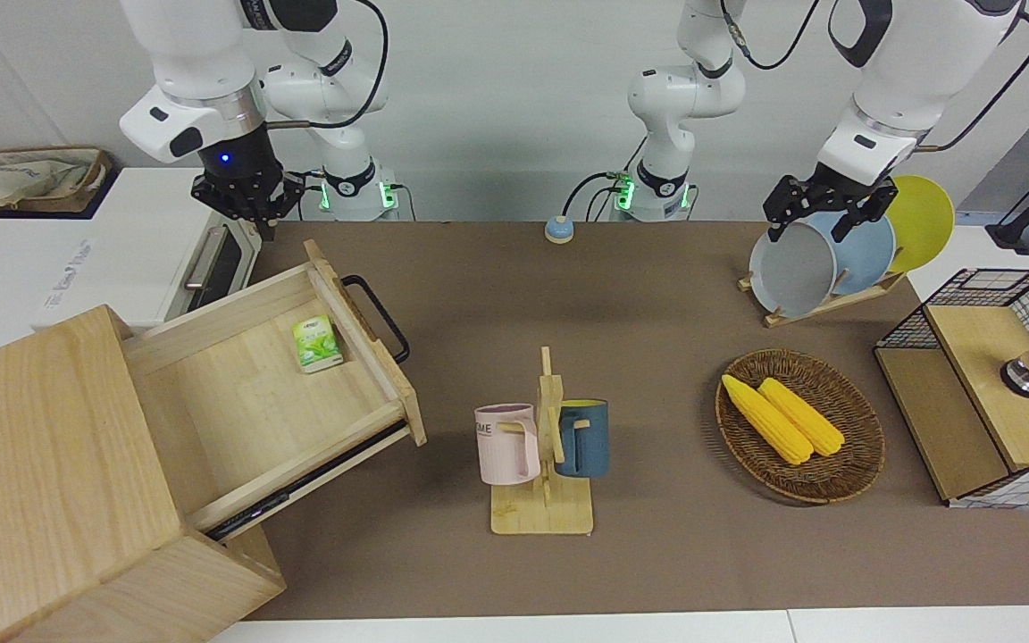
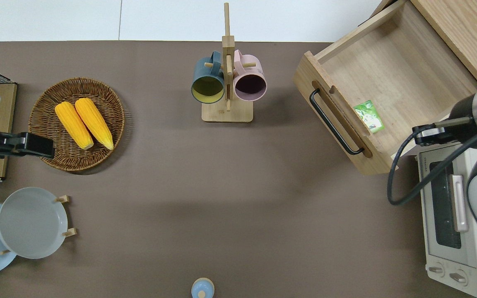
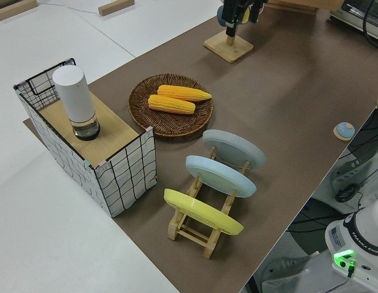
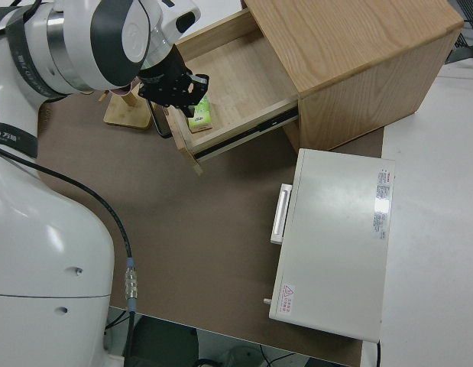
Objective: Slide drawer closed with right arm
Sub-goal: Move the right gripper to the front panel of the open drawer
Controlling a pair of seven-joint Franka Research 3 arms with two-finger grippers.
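My left gripper (image 1: 823,210) is parked; its jaws stand wide open. A wicker basket (image 2: 44,107) near the left arm's end of the table holds two corn cobs (image 2: 83,123). At mid-table, toward the edge farthest from me, a wooden mug stand (image 2: 227,82) carries a blue mug (image 2: 208,80) and a pink mug (image 2: 250,79). The drawer (image 2: 387,89) stands pulled well out of its cabinet (image 1: 41,464) at the farthest corner on my right arm's end, black bar handle (image 2: 334,123) facing mid-table (a green packet (image 2: 369,116) lies inside, against the front board). My right gripper (image 1: 246,198) hangs in the air over the drawer's nearer side wall, where it meets the toaster oven (image 2: 458,231), touching nothing; its jaws are together.
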